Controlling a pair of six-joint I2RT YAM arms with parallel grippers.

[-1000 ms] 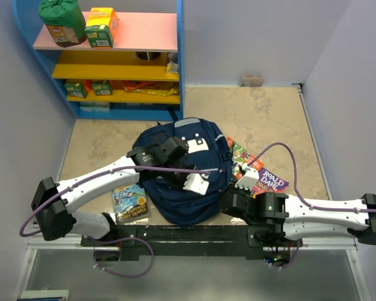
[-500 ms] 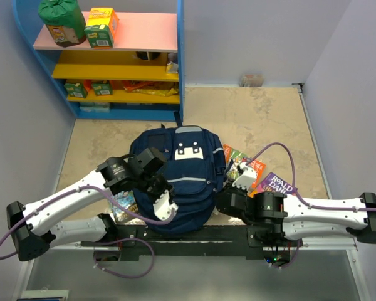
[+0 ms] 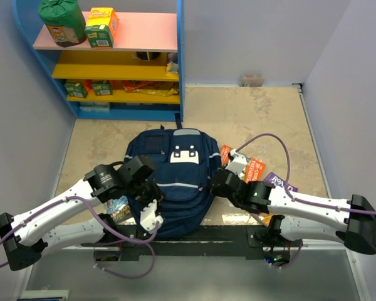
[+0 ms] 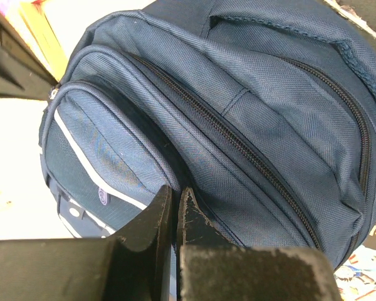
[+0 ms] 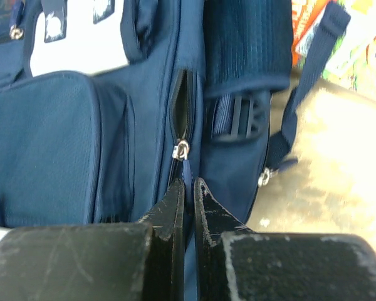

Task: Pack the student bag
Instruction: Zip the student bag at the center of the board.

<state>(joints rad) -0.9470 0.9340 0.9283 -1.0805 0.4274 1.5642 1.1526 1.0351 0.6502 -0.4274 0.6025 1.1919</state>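
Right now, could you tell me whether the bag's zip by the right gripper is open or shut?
Partly open: a short dark gap splits the bag just above the slider; below that, cannot tell.

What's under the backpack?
Books seem to stick out from under the backpack: a colourful book on the left, an orange book on the right. Anything fully beneath it is hidden.

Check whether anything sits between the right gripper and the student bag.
Nothing visible does. The right gripper is already at the student bag, shut on the blue zipper pull on its side.
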